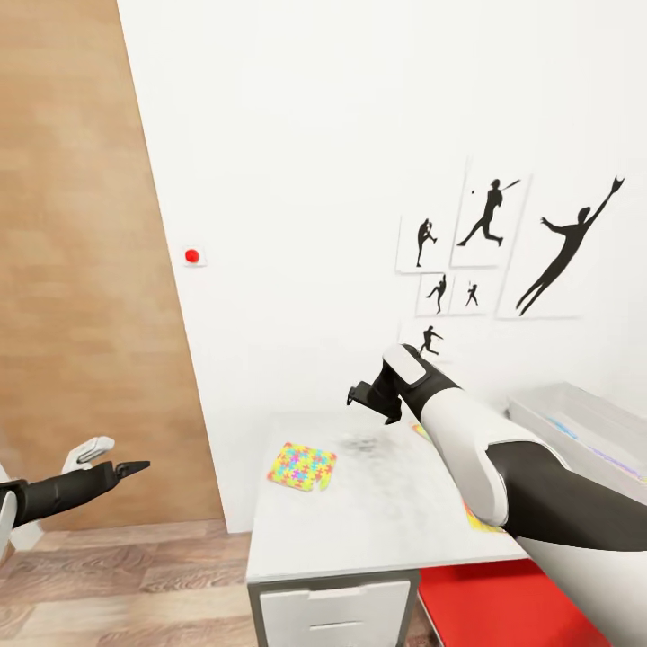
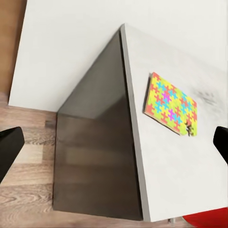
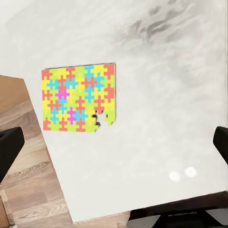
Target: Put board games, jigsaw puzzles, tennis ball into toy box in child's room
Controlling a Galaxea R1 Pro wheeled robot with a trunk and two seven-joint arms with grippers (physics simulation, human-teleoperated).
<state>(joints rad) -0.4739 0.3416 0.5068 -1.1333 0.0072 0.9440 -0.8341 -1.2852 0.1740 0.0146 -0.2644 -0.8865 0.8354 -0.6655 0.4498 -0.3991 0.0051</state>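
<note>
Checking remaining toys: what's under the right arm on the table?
A colourful corner pokes out beneath the right arm on the table, likely the second jigsaw puzzle; the arm covers the rest.

Jigsaw puzzle point(image 1: 303, 465): yellow, pink, blue, green and orange interlocking mosaic, on the pale grey-white table point(image 1: 377, 521), ahead of the black right gripper point(image 1: 370, 395). Toy box point(image 1: 584, 422): light grey. Wall pictures point(image 1: 490, 243): black sports silhouettes on white. Floor point(image 1: 117, 584): brown wood plank. Wall button point(image 1: 191, 256): red.
</note>
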